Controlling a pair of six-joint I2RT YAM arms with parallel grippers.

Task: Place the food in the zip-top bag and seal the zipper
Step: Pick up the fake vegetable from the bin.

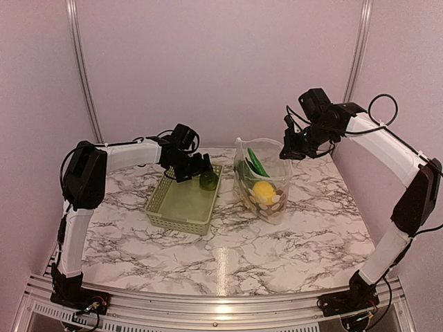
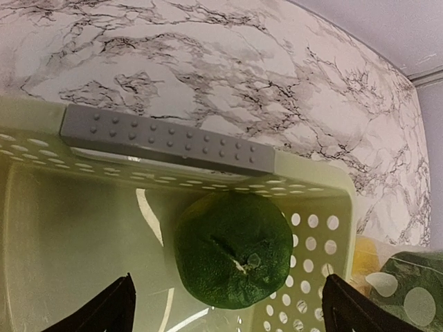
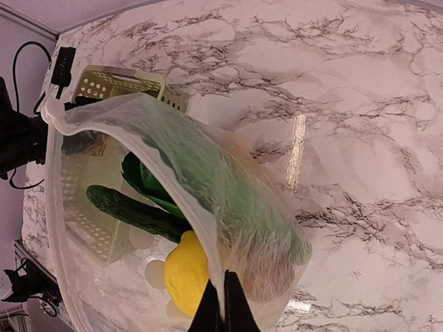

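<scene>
The polka-dot zip-top bag stands open on the table, right of the basket. My right gripper is shut on the bag's mouth edge and holds it up; it also shows in the top view. Inside the bag lie a dark green long vegetable, a yellow oval fruit and a brown piece. A dark green round vegetable sits in the basket's far right corner. My left gripper is open above it, one finger on each side, not touching. The zipper is too faint to make out.
The pale green lattice basket stands left of the bag; only the green piece shows in it. A grey studded bar lies along its far rim. The bag's edge shows at the left wrist view's lower right. Walls close in behind and on the right.
</scene>
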